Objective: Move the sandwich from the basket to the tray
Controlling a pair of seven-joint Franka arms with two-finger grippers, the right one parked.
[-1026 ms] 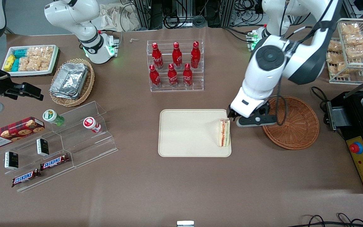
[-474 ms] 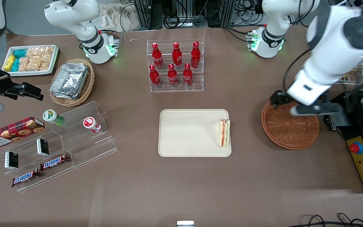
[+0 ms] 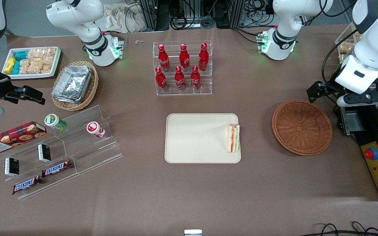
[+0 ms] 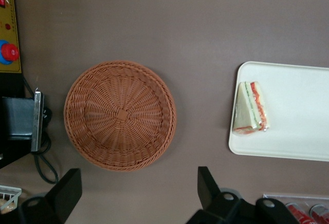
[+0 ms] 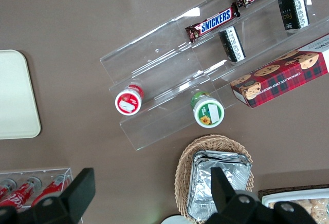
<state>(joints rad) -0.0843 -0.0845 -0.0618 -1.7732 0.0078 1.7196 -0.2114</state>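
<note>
the sandwich point(image 3: 233, 138) lies on the tray point(image 3: 195, 137), right at the tray's short edge that faces the basket point(image 3: 302, 127). its striped side with the red and green layers points up. the tray sits in the middle of the table point(image 3: 189, 196), a bit nearer the front edge than the rack of red bottles point(image 3: 182, 68). the basket is on the table, near the tray but not touching it, toward the working arm's end. it has nothing in it.

the gripper point(image 3: 340, 95) is up in the air at the working arm's end of the table, just past the basket's rim and close to the black machine point(image 3: 377, 137) at that table edge. its fingers point(image 4: 67, 193) are spread wide and hold nothing. in the left wrist view the basket and the sandwich point(image 4: 250, 108) both show under the gripper point(image 4: 136, 193), and the sandwich sits at the tray's point(image 4: 293, 111) edge.
</note>
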